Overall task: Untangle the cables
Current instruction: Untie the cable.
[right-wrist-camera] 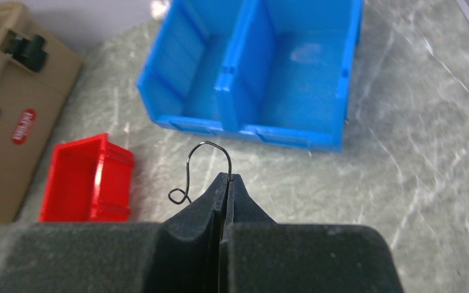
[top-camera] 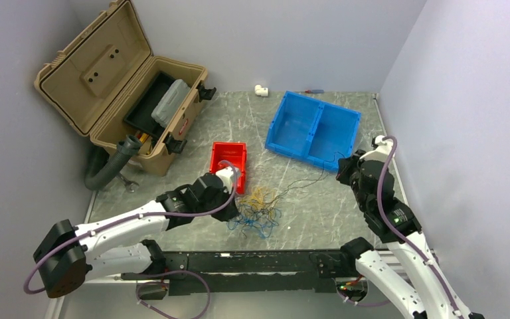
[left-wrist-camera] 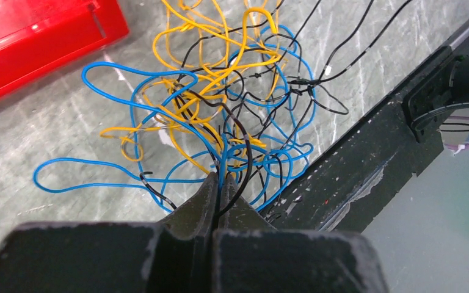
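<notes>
Now | cables (top-camera: 257, 207): yellow, blue and black tangle lay lower centre of top view on table (top-camera: 319, 212), just below red bin (top-camera: 229, 159) | left gripper (left-wrist-camera: 218, 186): pinched tight on blue and black strands, bottom centre of its view | right gripper (right-wrist-camera: 226, 179): clamped on one black cable (right-wrist-camera: 207, 149) end, below blue bin (right-wrist-camera: 250, 67)

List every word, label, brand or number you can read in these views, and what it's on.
No text can be read in any view.
Red oval label on the tan toolbox: white lettering, too blurred to read.
Blue bin and red bin: no markings visible.
</notes>
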Robot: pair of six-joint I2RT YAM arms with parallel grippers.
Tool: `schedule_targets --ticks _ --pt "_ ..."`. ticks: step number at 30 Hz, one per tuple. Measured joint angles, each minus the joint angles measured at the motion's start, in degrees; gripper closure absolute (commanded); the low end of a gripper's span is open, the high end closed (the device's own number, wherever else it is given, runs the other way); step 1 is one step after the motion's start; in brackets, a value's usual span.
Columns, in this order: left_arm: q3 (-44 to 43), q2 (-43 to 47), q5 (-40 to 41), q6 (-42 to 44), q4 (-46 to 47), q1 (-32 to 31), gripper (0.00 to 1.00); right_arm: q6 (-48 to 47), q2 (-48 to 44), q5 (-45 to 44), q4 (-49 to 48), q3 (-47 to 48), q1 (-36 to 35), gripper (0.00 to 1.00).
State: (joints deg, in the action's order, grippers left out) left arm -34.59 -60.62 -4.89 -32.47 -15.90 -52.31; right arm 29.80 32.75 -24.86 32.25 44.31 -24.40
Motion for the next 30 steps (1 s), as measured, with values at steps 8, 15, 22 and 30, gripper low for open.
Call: schedule_targets --ticks 8,15,22,30 --pt "-0.98 -5.40 -0.42 -0.39 4.57 -3.72 1.00 -4.15 6.14 3.06 -3.82 11.98 0.00 1.00" --pt "-0.98 -12.33 -0.20 -3.58 10.05 -8.11 1.00 -7.04 13.25 2.89 -7.13 27.08 0.00 1.00" --pt "-0.92 -18.62 0.20 -6.45 15.72 -11.23 1.00 -9.75 19.93 2.86 -8.24 42.25 0.00 1.00" --pt "0.13 -22.64 0.26 -8.76 18.49 -12.68 1.00 -13.20 25.92 0.52 -10.25 57.70 0.00 1.00"
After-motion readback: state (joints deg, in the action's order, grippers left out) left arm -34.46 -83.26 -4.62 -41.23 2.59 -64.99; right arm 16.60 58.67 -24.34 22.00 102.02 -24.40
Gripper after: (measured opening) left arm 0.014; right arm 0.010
